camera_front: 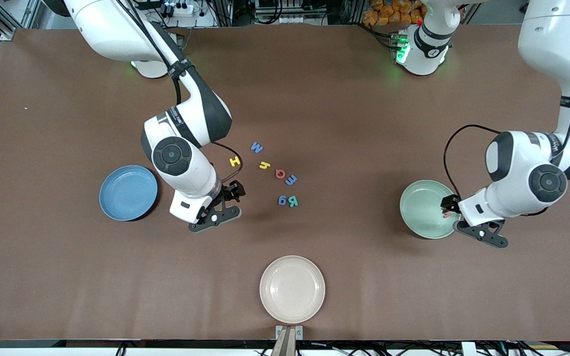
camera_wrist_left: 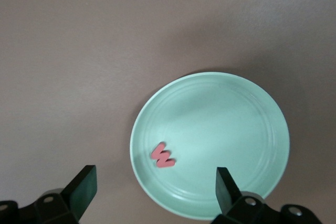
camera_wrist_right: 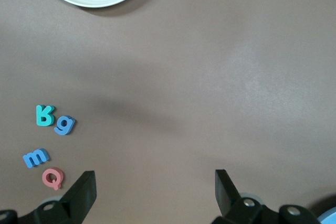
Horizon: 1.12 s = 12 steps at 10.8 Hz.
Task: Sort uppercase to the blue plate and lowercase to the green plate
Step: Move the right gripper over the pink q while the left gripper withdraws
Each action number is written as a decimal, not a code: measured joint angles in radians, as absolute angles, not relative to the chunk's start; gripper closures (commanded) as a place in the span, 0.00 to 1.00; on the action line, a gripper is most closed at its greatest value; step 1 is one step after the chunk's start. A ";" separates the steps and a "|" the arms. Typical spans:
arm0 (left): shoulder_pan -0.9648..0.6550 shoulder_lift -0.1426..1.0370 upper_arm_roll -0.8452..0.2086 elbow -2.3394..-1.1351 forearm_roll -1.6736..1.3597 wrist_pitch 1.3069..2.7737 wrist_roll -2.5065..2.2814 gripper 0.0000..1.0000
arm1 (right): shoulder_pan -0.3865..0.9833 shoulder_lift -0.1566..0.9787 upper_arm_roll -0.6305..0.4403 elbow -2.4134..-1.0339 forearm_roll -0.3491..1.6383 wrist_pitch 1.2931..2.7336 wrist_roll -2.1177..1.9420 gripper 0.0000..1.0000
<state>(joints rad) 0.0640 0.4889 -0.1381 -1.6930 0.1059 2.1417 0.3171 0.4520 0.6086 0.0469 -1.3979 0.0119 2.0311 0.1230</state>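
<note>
Blue plate [camera_front: 128, 193] empty; right gripper [camera_front: 225, 202] beside it, fingers wide, holding nothing. Seven letters [camera_front: 275, 173] lie between the plates. Left gripper [camera_front: 455, 217] wide over green plate [camera_front: 421, 210], red w [camera_wrist_left: 163, 155] inside. Risk: confusing H/h when picking

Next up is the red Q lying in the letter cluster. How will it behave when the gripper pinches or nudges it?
The red Q looks thin and flat on the table, so it probably won't roll or tip. It seems small and foam-like, likely very light and a bit squashy. A nudge may slide it into the blue letter close beside it.
</note>
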 measured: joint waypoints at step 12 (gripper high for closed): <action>0.020 0.286 -0.139 -1.522 0.090 1.783 0.141 0.00 | 0.669 0.725 0.056 -1.457 0.012 2.174 0.150 0.00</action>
